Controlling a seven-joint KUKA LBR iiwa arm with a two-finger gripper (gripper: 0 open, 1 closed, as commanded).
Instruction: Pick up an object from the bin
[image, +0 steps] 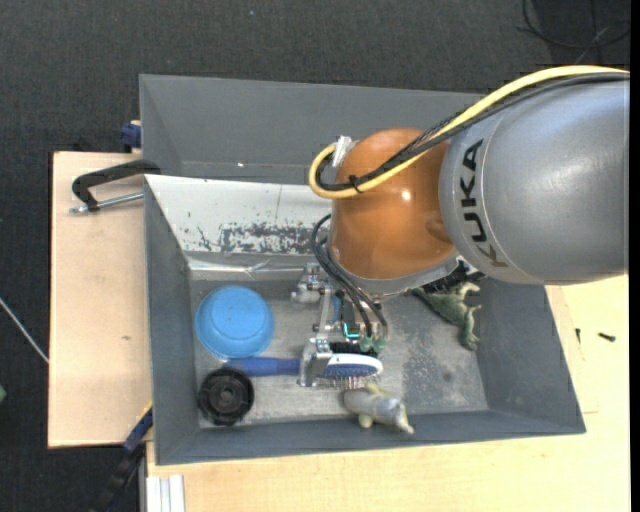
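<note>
Bin (165, 330), grey metal, with loose things. Brush (270, 368), blue handle and bristled head: it lies on the floor near the front wall, long axis across the view, head at the view's right end. Gripper (325, 362): low over the brush where handle meets head; whether released or clenched cannot be told. Blue bowl (235, 322): just behind the brush handle. Black cap (225, 393): at the handle's tip, to the front. Grey toy (380, 408): just in front of the brush head. Green dinosaur (460, 305): well apart, right of the brush. A grasp likely closes across the handle, front to back.
</note>
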